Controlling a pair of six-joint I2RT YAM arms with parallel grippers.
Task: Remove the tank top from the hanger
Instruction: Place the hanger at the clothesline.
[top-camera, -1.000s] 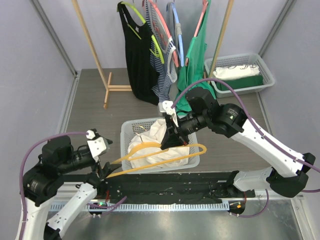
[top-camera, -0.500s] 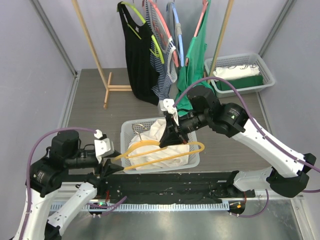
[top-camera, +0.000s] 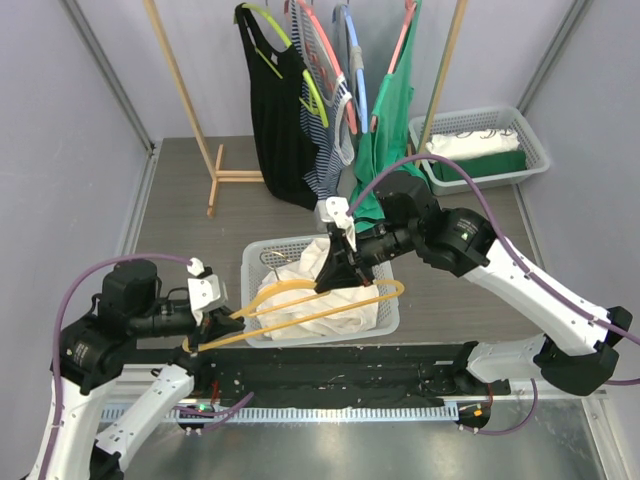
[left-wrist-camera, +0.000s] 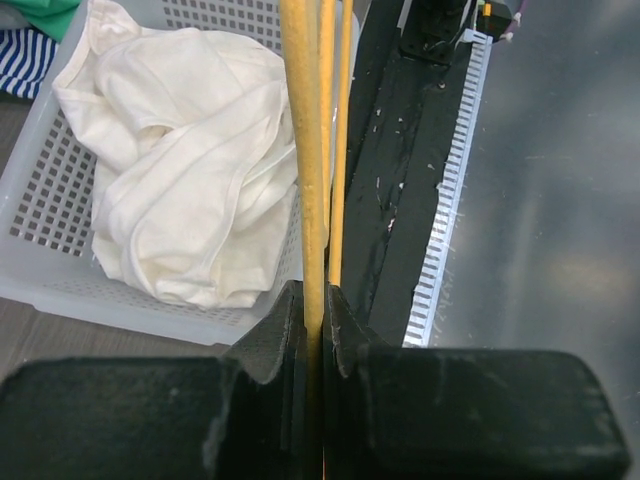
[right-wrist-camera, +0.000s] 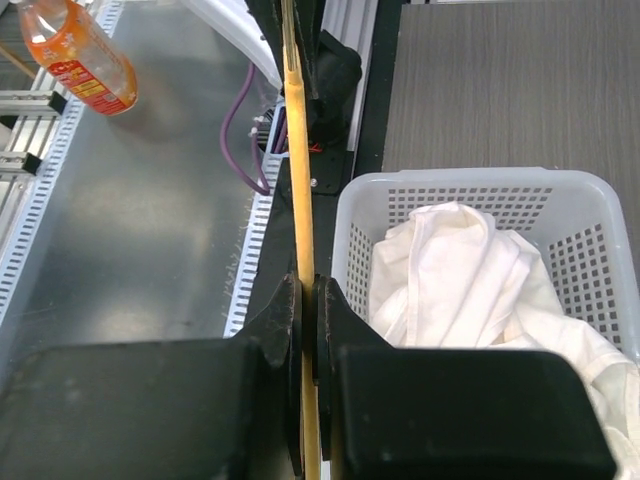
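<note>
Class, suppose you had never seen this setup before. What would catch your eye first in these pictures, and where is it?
First, the yellow hanger, held level between the left gripper and right gripper, whose fingers are shut on it. Just beneath, a cream tank top lies crumpled in a white basket near the table's front edge. Behind, colourful tops hang from a wooden rack.

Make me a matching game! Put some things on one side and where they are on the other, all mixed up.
1. white tank top
2. yellow hanger
3. black top
4. orange bottle

A. hanging at the wooden rack
B. gripped by the left tool and the right tool
C. on the metal surface
D. bunched in the near basket

Pairs: 1-D, 2-B, 3-A, 4-C
</note>
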